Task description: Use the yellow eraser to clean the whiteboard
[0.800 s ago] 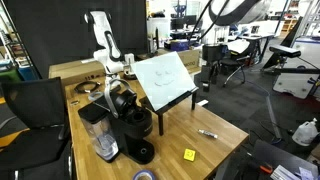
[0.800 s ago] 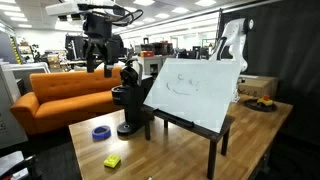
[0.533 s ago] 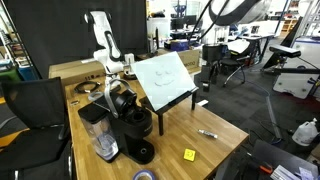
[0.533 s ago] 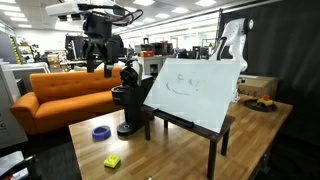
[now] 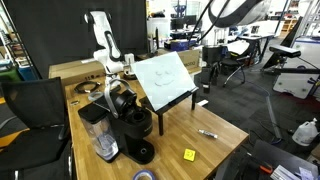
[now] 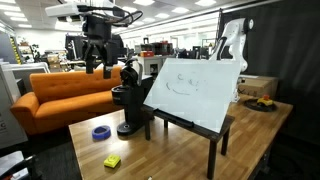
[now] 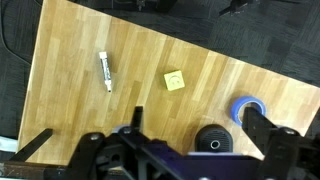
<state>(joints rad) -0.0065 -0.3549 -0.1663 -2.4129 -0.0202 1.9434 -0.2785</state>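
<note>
The yellow eraser [image 5: 189,154] lies flat on the wooden table near its front edge; it also shows in the other exterior view [image 6: 112,161] and in the wrist view [image 7: 175,80]. The whiteboard [image 5: 165,78] stands tilted on a black stand in the middle of the table, with faint marks on its face [image 6: 195,90]. My gripper [image 7: 195,128] is open and empty. It hangs high to the side of the whiteboard [image 5: 121,69], far from the eraser. In both exterior views my fingers show clear of the whiteboard.
A black coffee machine [image 5: 130,120] [image 6: 130,100] stands beside the whiteboard. A white marker pen [image 5: 208,132] lies on the table [image 7: 105,71]. A blue tape roll [image 6: 101,132] lies near the machine [image 7: 248,108]. An orange sofa [image 6: 50,95] stands beyond the table.
</note>
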